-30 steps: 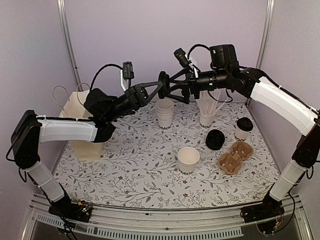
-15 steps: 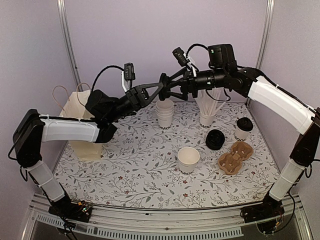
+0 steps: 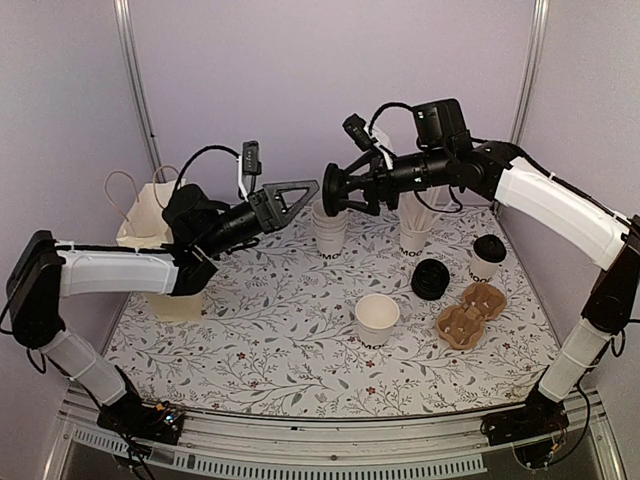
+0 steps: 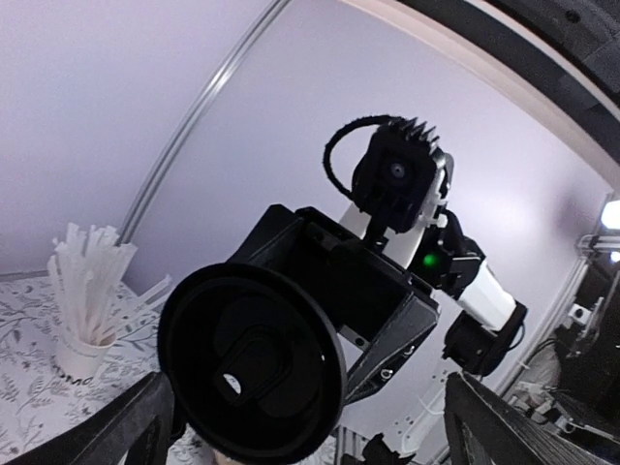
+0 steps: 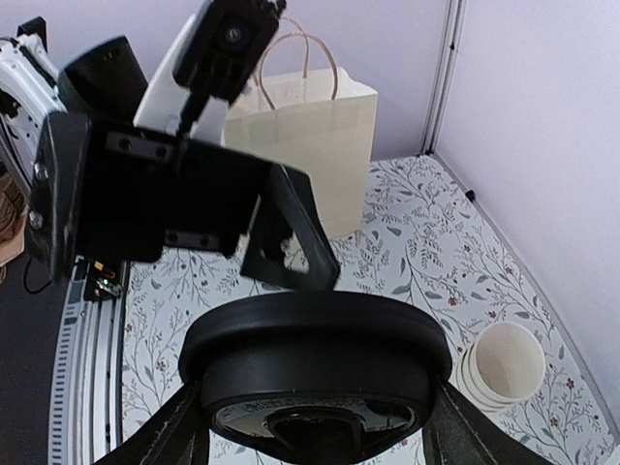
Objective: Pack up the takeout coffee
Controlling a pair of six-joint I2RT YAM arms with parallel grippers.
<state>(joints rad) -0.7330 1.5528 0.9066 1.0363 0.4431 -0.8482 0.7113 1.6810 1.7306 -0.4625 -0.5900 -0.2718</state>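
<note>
From above, the right end effector (image 3: 343, 189) clamps a black lid (image 3: 329, 191) in mid-air, the left end effector (image 3: 302, 191) spread empty beside it; the left wrist shows the lid face-on, the right wrist its rim pinched, so it is best carried level to the open cup (image 3: 377, 318) on the table (image 3: 250, 335) and pressed evenly.

A cream paper bag (image 3: 143, 222) stands far left on the floral bench (image 3: 250, 345). A cup of straws (image 3: 415, 238) stands far right, with a cardboard cup carrier (image 3: 470, 314) nearer.

Black lid (image 5: 315, 339) held aloft; lidded cup (image 3: 487, 258), open cup (image 3: 377, 318) upright.
</note>
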